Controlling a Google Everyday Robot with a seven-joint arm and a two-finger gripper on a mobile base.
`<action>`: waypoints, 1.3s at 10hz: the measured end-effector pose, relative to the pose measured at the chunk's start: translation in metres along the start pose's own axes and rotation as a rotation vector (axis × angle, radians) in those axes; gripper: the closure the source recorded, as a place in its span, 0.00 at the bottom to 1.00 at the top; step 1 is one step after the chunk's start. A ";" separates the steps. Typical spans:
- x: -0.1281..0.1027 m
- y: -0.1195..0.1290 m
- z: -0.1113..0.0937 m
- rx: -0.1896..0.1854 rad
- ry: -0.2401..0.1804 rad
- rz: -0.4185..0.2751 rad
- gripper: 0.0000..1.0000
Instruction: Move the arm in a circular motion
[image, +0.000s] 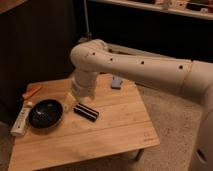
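Nothing here is reading as words or numbers from where I'm standing. A small dark mark (145, 139) is sitting near the front right corner of the wooden table (115, 125), but it is not resolving into letters. Whether the white tube (20, 120) lying at the table's left edge is carrying any print, I cannot tell. The arm (135, 67) is showing only small dark holes. Its gripper (67, 104) is hanging well above the table, appearing just beside the black bowl (44, 115).

Single high close view down past arm (140, 65) onto table (117, 127), claw (68, 104) centre-left.
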 end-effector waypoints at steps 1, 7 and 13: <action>-0.013 -0.019 -0.002 0.011 -0.020 0.023 0.20; -0.058 -0.169 -0.029 0.092 -0.117 0.268 0.20; 0.058 -0.261 -0.043 0.130 -0.103 0.542 0.20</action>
